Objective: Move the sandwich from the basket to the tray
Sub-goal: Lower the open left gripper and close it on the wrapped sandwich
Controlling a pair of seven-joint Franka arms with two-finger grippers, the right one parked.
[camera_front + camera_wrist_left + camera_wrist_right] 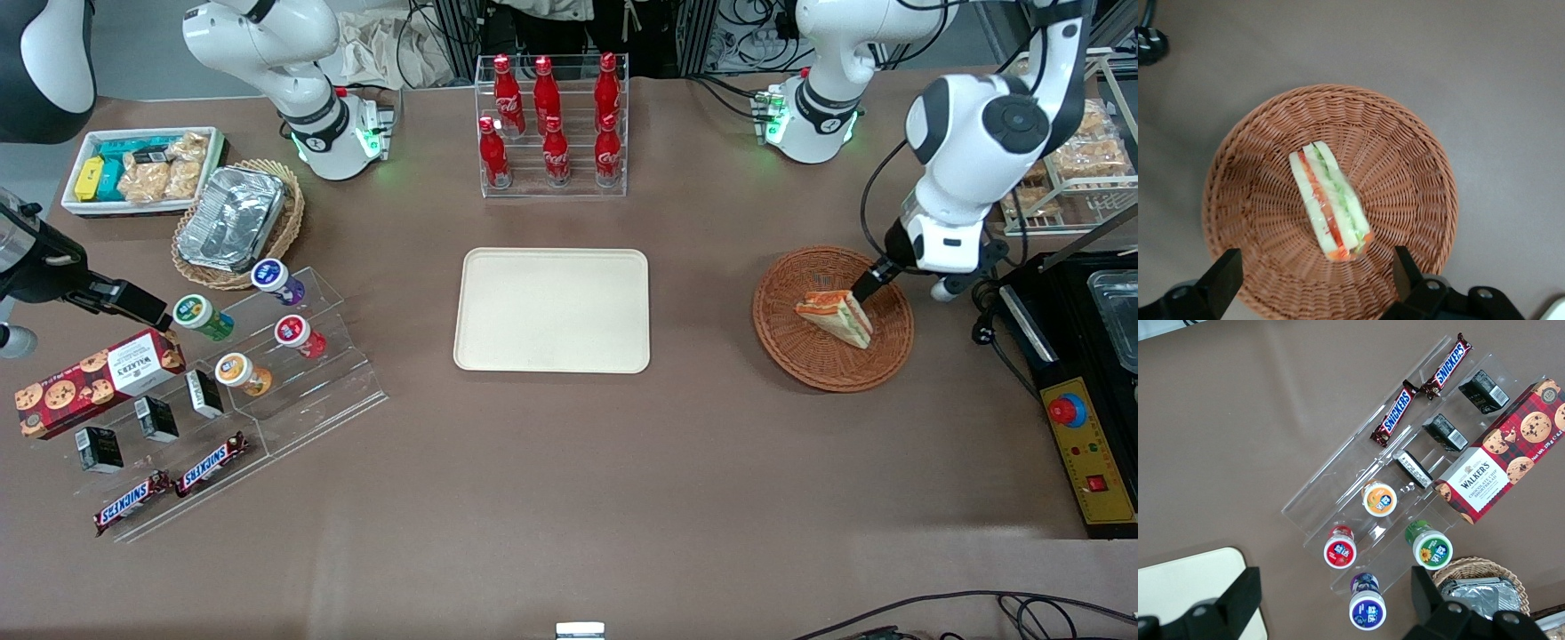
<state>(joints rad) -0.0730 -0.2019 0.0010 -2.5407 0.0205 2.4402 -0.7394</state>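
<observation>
hovering over the basket [1258, 200], gripper [1315, 280] open, fingers either side of the sandwich [1330, 207] lying inside it. best to drop lower, centre on the wedge, squeeze gently. tray [551, 309] waits empty toward the parked arm's end.

Colours on the brown table [622, 462]

The basket [791, 347] was reddish-brown woven wicker, and the sandwich [836, 316] in it showed white bread with orange-red and green layers. The gripper [864, 286] just above the sandwich had black fingers under a white arm. The tray [551, 356], well apart from the basket toward the parked arm's end, was plain cream-beige. The bottles [551, 124] farther from the camera than the tray were red.
</observation>
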